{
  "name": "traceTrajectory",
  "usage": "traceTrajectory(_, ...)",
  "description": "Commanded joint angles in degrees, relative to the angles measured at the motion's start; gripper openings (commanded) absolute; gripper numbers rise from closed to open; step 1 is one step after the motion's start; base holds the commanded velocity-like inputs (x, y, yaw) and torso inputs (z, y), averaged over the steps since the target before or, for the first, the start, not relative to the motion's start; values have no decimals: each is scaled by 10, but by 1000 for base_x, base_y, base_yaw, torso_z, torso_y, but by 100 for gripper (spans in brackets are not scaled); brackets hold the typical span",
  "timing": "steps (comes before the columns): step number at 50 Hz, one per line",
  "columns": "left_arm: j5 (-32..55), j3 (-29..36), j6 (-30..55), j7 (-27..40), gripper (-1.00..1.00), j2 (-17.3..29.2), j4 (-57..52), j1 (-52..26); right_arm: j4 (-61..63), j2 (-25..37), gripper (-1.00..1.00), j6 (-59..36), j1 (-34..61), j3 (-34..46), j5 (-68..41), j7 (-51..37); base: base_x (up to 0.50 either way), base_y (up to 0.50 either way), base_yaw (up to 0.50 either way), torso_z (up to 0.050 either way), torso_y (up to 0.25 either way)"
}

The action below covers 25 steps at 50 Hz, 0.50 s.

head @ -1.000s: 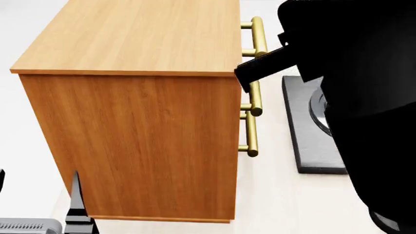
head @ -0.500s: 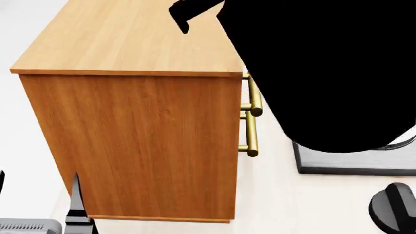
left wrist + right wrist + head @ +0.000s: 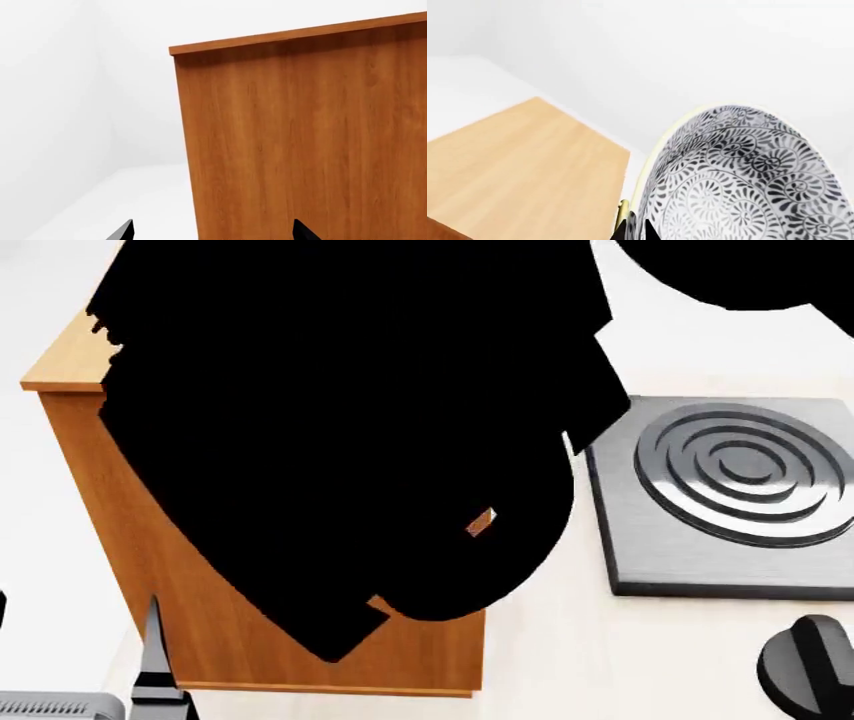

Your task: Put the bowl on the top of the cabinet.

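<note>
Right end effector (image 3: 635, 231) pinches the bowl (image 3: 740, 175) by its rim, up in the air with the cabinet (image 3: 520, 165) top below and just beside it. Left end effector (image 3: 210, 231), spread and empty, hangs low by the cabinet's side.

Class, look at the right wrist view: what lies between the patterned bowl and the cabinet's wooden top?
Nothing solid. The bowl is held above the cabinet, with only pale background between them in the right wrist view.
</note>
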<state>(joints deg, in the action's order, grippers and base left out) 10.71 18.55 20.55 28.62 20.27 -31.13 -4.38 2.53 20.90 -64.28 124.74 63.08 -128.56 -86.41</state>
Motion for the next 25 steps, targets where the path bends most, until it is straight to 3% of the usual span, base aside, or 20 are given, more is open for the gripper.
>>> traceTrajectory(1,2,-1,-4,1,100,2,5,1,7,-15,-100,14,-16,15,40,27,0,0,0,0,0)
traceTrajectory(25,0,6,-12,2,100,1,23,-2,14,-55,-100,37,-90,42,133,83,0,0,0,0,0)
